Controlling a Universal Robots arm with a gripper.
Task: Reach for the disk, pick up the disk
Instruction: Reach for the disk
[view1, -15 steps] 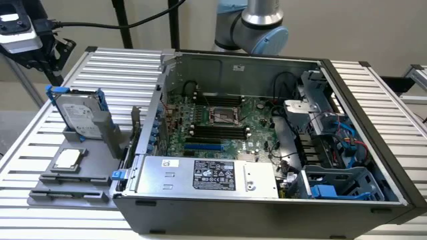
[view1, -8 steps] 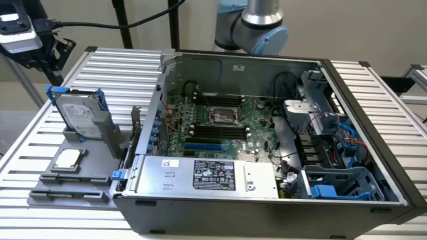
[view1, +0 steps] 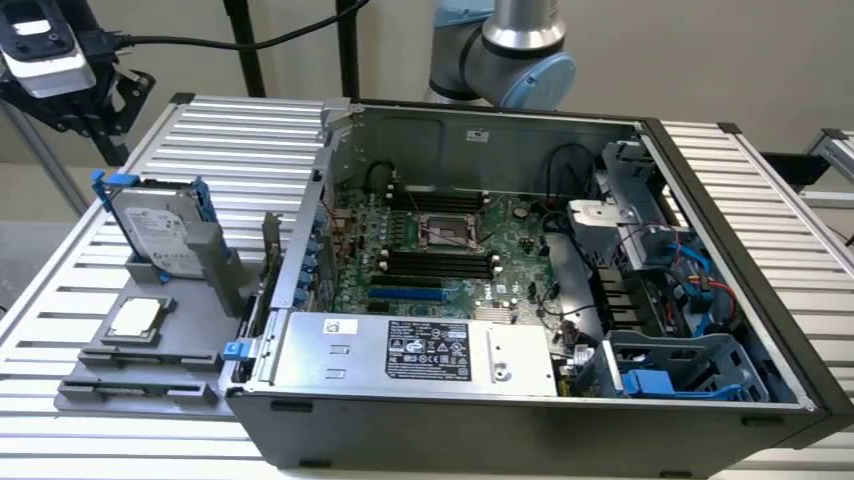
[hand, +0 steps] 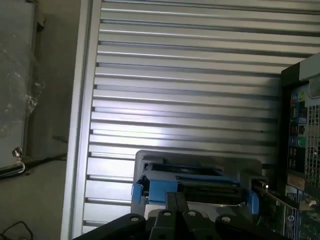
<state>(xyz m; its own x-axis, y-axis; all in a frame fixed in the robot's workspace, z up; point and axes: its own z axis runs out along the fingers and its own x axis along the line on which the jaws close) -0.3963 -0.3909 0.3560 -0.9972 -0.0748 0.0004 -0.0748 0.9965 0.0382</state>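
Black fingers (hand: 171, 202) lie pressed together with nothing between them. In the wrist view the gripper (hand: 176, 196) hangs above the top edge of the disk (hand: 197, 185), clear of it. In the exterior view the gripper is up in the air at eleven o'clock from the disk, well apart from it, with a black cable (view1: 200, 42) running off its white body. The disk stands upright on one edge in a grey holder (view1: 220, 275), with its white label showing and blue rails along both long sides. At six o'clock from the disk, near it, a small square chip (view1: 139, 318) lies flat on a low grey fixture (view1: 134, 385). At three o'clock, just beside the holder, is an open computer case (view1: 534, 425). A green circuit board (view1: 521, 225) sits in the middle of the case, and a silver box (view1: 327, 350) with a black label lies along its six o'clock side. The arm (view1: 514, 40) rises at twelve o'clock behind the case. All of this rests on a desk (view1: 214, 130) of aluminium slats.
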